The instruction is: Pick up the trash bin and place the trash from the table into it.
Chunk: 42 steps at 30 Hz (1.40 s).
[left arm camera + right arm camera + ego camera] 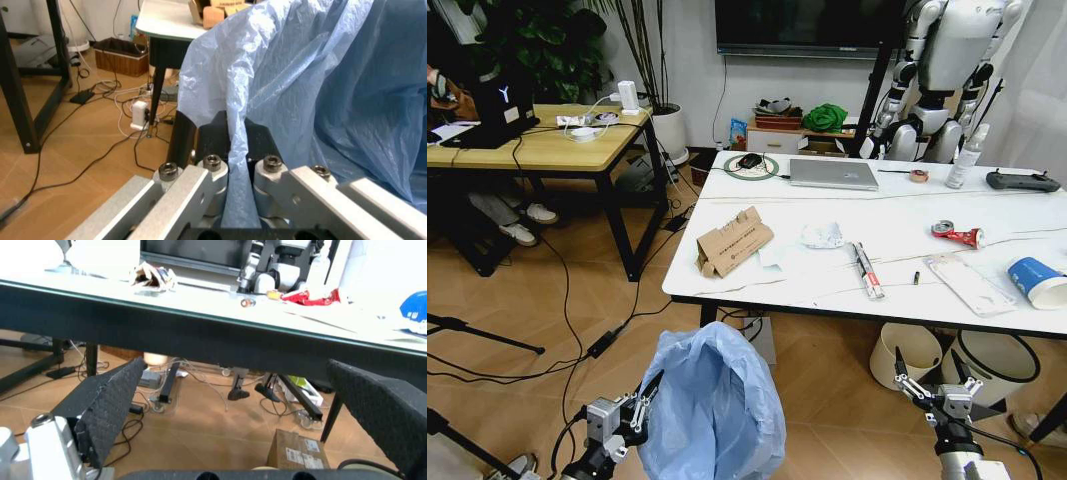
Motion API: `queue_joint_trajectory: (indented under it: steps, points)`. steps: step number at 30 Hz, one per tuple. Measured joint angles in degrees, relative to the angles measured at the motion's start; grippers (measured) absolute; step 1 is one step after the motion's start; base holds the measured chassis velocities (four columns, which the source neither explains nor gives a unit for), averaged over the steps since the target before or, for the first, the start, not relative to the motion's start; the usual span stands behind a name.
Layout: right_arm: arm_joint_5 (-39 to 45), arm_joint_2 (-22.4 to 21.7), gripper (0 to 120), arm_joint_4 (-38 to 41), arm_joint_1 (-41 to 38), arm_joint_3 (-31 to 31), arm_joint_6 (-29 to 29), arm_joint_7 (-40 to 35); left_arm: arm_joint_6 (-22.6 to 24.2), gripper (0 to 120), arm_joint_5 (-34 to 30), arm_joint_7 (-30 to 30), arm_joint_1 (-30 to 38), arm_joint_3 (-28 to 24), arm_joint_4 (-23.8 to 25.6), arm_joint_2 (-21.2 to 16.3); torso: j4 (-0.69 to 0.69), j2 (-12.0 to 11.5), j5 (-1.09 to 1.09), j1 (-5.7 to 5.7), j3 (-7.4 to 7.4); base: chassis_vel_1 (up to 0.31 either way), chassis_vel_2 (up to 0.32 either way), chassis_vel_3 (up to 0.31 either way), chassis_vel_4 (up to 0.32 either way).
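Observation:
The trash bin (pixel 713 408), lined with a crinkled light-blue bag, hangs in front of me below the table (pixel 897 215). My left gripper (pixel 643 400) is shut on the bag's left rim; in the left wrist view a fold of the bag (pixel 320 90) runs between its fingers (pixel 213 137). Lower right, in front of the table's near edge, my right gripper (pixel 925 384) stands open and holds nothing; its pads (pixel 107 402) are spread wide. On the table lie torn cardboard (pixel 734 241), crumpled white paper (pixel 822 235), a crushed red can (pixel 959 234), plastic packaging (pixel 970 283) and a blue cup (pixel 1037 282).
A silver laptop (pixel 833 174), a spray bottle (pixel 964 158) and a black controller (pixel 1022 181) sit along the table's far side. Under the table stand a cream bin (pixel 905 352) and a black-rimmed bin (pixel 992 365). A wooden desk (pixel 537 145) stands left; cables cross the floor.

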State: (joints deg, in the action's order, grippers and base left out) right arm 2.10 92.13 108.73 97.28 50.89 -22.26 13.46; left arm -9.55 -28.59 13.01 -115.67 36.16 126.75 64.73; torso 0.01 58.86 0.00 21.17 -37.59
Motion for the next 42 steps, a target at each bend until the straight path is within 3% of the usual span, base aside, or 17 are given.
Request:
queue_joint_trajectory:
  steps: [42]
  points:
    - [0.3, 0.0, 100, 0.9, 0.8, 0.0, -0.4, -0.1, -0.4, 0, 0.0, 0.5, -0.5, 0.2, 0.2, 0.1, 0.0, 12.4, 0.0, 5.5, -6.95, 0.0, 0.0, 0.0, 0.0]
